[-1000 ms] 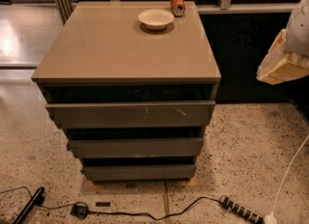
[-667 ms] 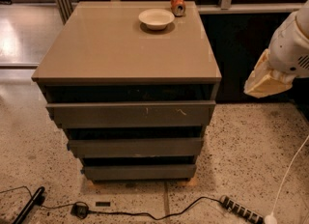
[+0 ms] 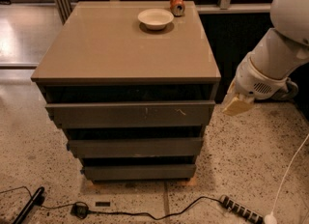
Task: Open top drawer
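The top drawer (image 3: pixel 130 114) is the widest of three dark grey-brown handle-less fronts in a cabinet, with small pale scratches right of centre. It stands slightly out, with a dark gap above it under the cabinet top (image 3: pixel 125 49). Two smaller drawer fronts (image 3: pixel 135 147) sit below it. My gripper (image 3: pixel 237 103) hangs at the end of the white arm, just right of the cabinet's right edge at the top drawer's height, apart from it.
A white bowl (image 3: pixel 155 18) and an orange can (image 3: pixel 177 4) stand at the back of the cabinet top. A black cable (image 3: pixel 145 214) and a power strip (image 3: pixel 241 210) lie on the speckled floor in front. A white cord (image 3: pixel 289 170) runs at right.
The arm has swung left and down, bringing the gripper from the far right close to the cabinet's right side. The drawers have not moved.
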`<action>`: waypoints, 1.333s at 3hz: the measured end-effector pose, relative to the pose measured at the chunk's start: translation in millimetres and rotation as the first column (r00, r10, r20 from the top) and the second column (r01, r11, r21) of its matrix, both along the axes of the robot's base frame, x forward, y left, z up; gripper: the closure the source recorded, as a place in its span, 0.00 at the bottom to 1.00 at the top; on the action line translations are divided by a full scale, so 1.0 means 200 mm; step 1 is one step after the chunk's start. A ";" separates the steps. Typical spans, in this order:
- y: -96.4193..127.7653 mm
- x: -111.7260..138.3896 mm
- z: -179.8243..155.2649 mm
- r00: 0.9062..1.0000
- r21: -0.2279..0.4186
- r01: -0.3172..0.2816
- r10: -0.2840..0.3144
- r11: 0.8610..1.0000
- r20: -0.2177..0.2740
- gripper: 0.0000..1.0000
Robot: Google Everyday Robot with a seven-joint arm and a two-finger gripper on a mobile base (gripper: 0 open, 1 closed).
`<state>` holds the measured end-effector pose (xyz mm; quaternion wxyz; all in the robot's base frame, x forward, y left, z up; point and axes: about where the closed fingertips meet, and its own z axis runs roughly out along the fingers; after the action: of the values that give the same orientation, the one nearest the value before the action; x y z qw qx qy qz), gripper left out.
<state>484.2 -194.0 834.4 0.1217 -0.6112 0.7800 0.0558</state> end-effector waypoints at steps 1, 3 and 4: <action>0.06 0.11 -0.24 0.999 -0.012 -0.014 0.013 1.000 -0.044 1.00; 0.10 0.15 -0.28 0.999 0.029 -0.002 0.003 1.000 -0.032 1.00; 0.29 0.36 -0.45 0.999 0.118 0.016 -0.011 0.993 -0.049 1.00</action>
<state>556.2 -135.4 743.6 0.1390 -0.5962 0.7822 0.1159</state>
